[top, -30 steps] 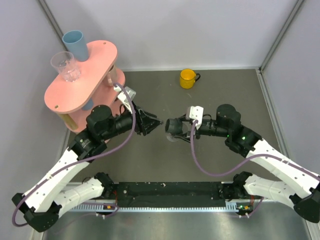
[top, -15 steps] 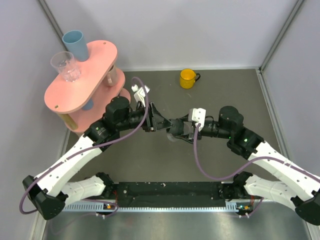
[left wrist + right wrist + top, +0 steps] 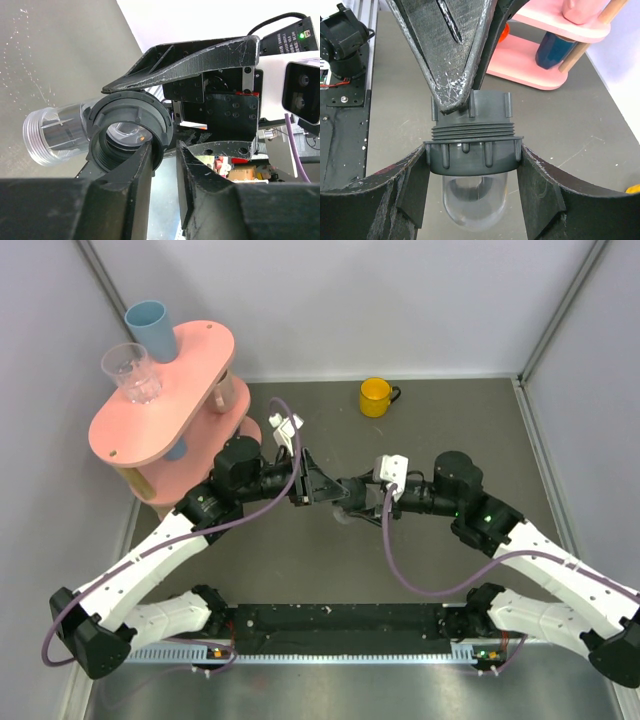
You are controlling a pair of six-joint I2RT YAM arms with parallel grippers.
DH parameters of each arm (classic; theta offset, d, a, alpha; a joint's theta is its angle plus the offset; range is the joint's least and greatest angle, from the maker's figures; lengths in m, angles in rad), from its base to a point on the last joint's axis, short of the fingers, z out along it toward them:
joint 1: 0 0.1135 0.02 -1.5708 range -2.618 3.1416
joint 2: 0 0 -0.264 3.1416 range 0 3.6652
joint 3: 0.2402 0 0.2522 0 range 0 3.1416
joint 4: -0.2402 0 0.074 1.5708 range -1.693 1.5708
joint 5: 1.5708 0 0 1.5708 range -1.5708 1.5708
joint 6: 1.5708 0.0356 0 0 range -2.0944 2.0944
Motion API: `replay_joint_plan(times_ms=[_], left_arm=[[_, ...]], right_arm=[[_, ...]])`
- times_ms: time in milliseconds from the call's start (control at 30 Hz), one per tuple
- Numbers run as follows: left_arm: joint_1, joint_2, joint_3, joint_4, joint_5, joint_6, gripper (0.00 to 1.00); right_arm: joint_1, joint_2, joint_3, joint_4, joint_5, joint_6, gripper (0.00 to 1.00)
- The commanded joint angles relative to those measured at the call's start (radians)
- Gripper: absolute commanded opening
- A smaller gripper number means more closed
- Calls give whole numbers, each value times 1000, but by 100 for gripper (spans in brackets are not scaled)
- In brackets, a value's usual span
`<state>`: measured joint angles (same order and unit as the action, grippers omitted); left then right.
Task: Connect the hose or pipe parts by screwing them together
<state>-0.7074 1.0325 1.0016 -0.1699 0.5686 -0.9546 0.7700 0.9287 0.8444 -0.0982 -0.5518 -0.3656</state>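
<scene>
My right gripper (image 3: 350,500) (image 3: 472,156) is shut on the dark grey collar (image 3: 470,165) of the pipe fitting and holds it above the table's middle. The fitting's clear pipe (image 3: 475,205) (image 3: 52,135) sticks out past the collar. A dark ribbed ring nut (image 3: 487,106) (image 3: 130,107) sits on the fitting's thread (image 3: 472,131). My left gripper (image 3: 328,490) (image 3: 165,150) meets it from the left. Its fingers (image 3: 127,185) straddle the nut's rim, with a narrow bright gap still between them.
A yellow mug (image 3: 375,396) stands at the back of the table. At the back left is a pink three-tier stand (image 3: 190,370) (image 3: 530,70) carrying a blue cup (image 3: 150,328) and a clear glass (image 3: 130,372). Grey walls close in both sides.
The left arm has swung right, from a gap away to the fitting, and its jaws have narrowed around the nut's rim. The right arm keeps the fitting nearly still.
</scene>
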Motion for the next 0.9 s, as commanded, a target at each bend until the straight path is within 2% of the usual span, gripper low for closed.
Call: replay_joint_plan(times_ms=[0, 33, 167, 267, 367, 467, 567, 700, 767, 867], left_arm=[[0, -8, -26, 86, 36, 33, 27], [0, -8, -29, 90, 42, 40, 20], [0, -9, -54, 133, 69, 80, 13], [-1, -15, -64, 139, 91, 157, 0], [0, -49, -101, 161, 128, 302, 0], [-3, -98, -199, 295, 160, 506, 0], [-1, -133, -299, 426, 207, 649, 0], [-3, -138, -313, 370, 237, 870, 0], [-3, -134, -288, 261, 176, 945, 12], [-1, -130, -268, 143, 76, 1046, 36]], right_arm=[[2, 13, 38, 41, -3, 19, 0], [3, 15, 39, 38, -3, 20, 0], [3, 22, 48, 38, -10, 33, 0], [3, 27, 59, 37, -16, 47, 0], [2, 27, 67, 35, -26, 62, 0], [2, 41, 88, 32, -51, 91, 0], [-1, 62, 116, 14, -98, 117, 0], [2, 65, 130, 3, -149, 134, 0], [0, 59, 127, 2, -145, 134, 0], [-5, 35, 124, 0, -140, 132, 0]])
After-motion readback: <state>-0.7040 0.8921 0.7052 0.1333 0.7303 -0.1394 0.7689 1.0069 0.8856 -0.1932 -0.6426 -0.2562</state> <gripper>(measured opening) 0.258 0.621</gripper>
